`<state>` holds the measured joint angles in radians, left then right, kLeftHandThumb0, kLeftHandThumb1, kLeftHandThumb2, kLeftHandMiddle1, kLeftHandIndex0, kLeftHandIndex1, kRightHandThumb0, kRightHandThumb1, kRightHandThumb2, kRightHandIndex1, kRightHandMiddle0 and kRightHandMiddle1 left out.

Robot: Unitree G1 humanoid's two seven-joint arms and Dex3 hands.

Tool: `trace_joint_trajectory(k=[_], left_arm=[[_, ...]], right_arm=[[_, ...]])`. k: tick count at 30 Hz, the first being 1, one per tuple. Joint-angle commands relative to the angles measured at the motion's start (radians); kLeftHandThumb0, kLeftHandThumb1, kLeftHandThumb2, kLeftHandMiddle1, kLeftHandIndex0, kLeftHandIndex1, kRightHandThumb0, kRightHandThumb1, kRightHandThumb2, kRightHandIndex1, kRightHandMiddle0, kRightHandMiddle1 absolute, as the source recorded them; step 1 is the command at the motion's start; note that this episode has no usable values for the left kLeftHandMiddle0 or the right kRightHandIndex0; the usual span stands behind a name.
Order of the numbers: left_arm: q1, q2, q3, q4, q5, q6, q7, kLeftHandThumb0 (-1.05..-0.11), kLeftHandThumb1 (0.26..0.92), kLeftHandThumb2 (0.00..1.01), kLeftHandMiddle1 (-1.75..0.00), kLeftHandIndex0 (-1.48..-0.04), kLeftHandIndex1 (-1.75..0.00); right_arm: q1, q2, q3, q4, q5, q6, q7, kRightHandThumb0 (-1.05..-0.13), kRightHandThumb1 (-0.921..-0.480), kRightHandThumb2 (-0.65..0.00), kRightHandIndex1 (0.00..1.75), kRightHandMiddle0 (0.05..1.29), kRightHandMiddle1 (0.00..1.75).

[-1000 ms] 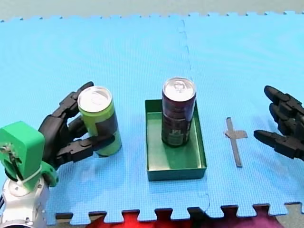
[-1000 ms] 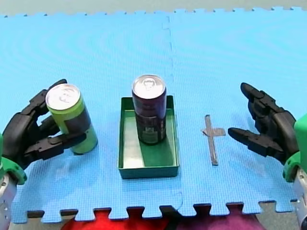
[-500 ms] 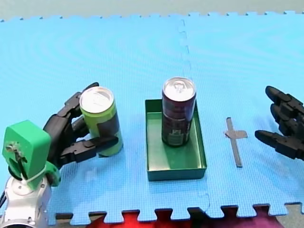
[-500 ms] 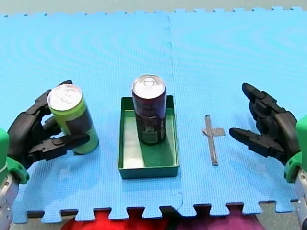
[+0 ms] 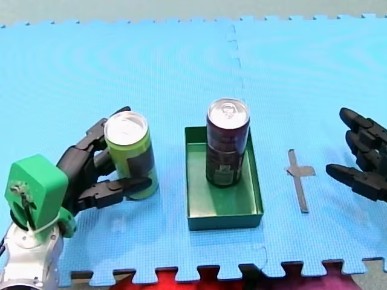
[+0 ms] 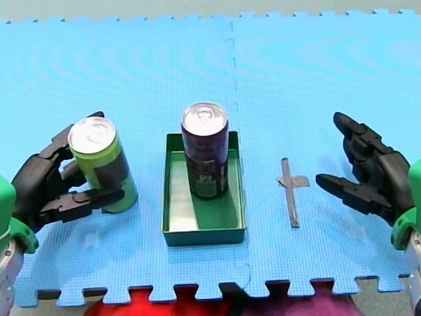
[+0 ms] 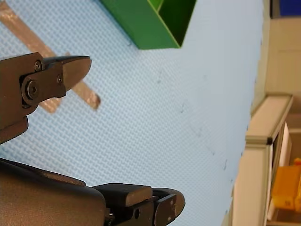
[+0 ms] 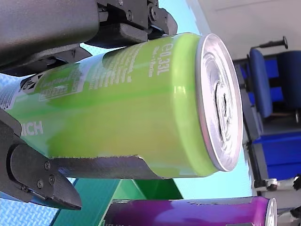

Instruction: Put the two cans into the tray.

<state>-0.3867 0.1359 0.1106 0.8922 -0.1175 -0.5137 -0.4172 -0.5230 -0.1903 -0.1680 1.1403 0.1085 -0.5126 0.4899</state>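
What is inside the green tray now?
One purple can, upright in the far half of the green tray, hiding the floor beneath. The green can is outside, in the left hand; the right hand is off right.

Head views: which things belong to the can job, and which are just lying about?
Job:
- green can, gripped by the left hand, left of the tray
- purple can, standing upright in the tray
- green tray
- right hand, holding nothing, right of the tape

Lying about:
- grey tape cross, stuck on the mat
- blue foam mat, the work surface
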Motion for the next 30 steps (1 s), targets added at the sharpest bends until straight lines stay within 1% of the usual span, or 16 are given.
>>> trace_joint_trajectory(k=[1,10,13,19,25,28,30], left_arm=[[-0.005,-0.001,-0.005,-0.003,0.005,0.004,0.004,-1.048,0.725,0.01,0.00,-0.20,0.00],[-0.008,-0.013,-0.005,-0.007,-0.005,0.019,0.008,-1.048,0.736,0.01,0.00,-0.20,0.00],[-0.010,-0.018,-0.001,-0.005,-0.013,0.024,0.008,-1.048,0.736,0.01,0.00,-0.20,0.00],[-0.025,-0.035,0.015,0.015,-0.036,0.031,0.007,-1.048,0.734,0.01,0.00,-0.20,0.00],[-0.042,-0.044,0.027,0.037,-0.048,0.029,0.001,-1.047,0.719,0.00,0.00,-0.21,0.00],[-0.046,-0.045,0.030,0.042,-0.050,0.030,-0.001,-1.030,0.707,0.00,0.00,-0.21,0.00],[-0.049,-0.046,0.031,0.050,-0.048,0.026,0.001,-1.004,0.697,0.00,-0.01,-0.27,-0.03]], right_arm=[[-0.006,-0.005,-0.003,0.003,0.002,-0.006,0.000,-1.048,-0.921,-0.077,0.00,0.23,0.00],[-0.006,-0.007,-0.007,0.012,0.003,-0.011,0.001,-1.048,-0.921,-0.077,0.00,0.23,0.00],[-0.005,-0.008,-0.007,0.011,0.002,-0.013,0.003,-1.048,-0.921,-0.077,0.00,0.24,0.00],[-0.005,-0.010,-0.008,0.013,0.002,-0.013,0.006,-1.048,-0.921,-0.075,0.00,0.24,0.00],[-0.007,-0.011,-0.009,0.014,0.002,-0.012,0.007,-1.048,-0.921,-0.075,0.00,0.24,0.00],[-0.006,-0.012,-0.009,0.014,0.002,-0.011,0.008,-1.048,-0.921,-0.075,0.00,0.24,0.00],[-0.007,-0.012,-0.009,0.016,0.002,-0.011,0.008,-1.048,-0.921,-0.075,0.00,0.24,0.00]])
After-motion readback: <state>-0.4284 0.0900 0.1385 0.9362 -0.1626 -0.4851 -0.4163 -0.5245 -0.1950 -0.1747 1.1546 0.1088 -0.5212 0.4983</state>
